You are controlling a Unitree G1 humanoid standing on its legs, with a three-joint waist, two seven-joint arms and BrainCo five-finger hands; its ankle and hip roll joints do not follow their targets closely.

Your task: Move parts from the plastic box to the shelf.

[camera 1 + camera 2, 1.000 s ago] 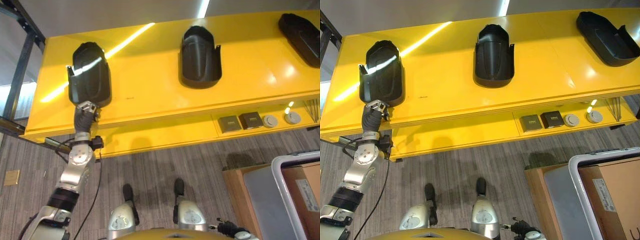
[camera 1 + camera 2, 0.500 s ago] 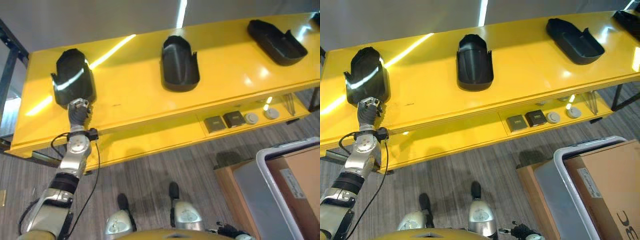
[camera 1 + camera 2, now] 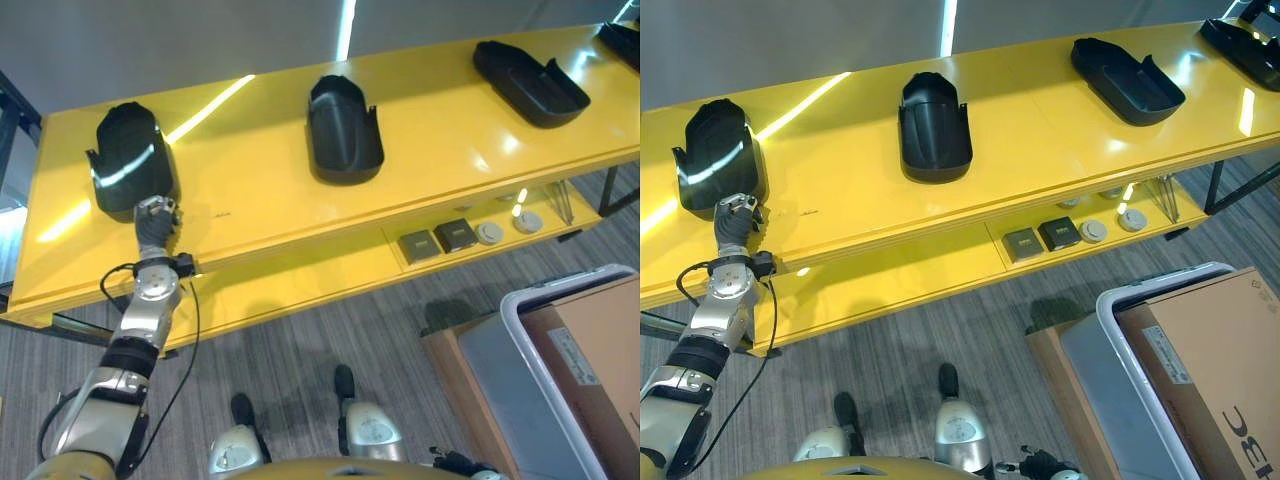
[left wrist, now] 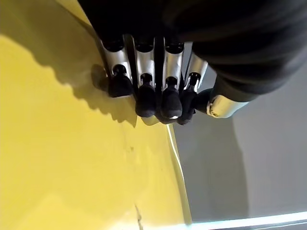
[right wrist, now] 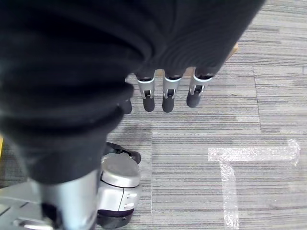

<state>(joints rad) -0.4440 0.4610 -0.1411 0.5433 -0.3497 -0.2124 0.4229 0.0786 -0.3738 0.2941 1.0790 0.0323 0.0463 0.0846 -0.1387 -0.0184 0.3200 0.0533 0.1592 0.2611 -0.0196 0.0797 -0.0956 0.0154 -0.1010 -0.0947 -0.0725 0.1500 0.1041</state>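
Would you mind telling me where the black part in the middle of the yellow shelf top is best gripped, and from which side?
Probably by a side wall of the middle black part, near its rounded end. It lies hollow side up like a scoop, with thin upright walls a thumb and fingers could pinch. That rounded end faces the front edge of the yellow shelf, the robot's side, so come from there, slightly above.
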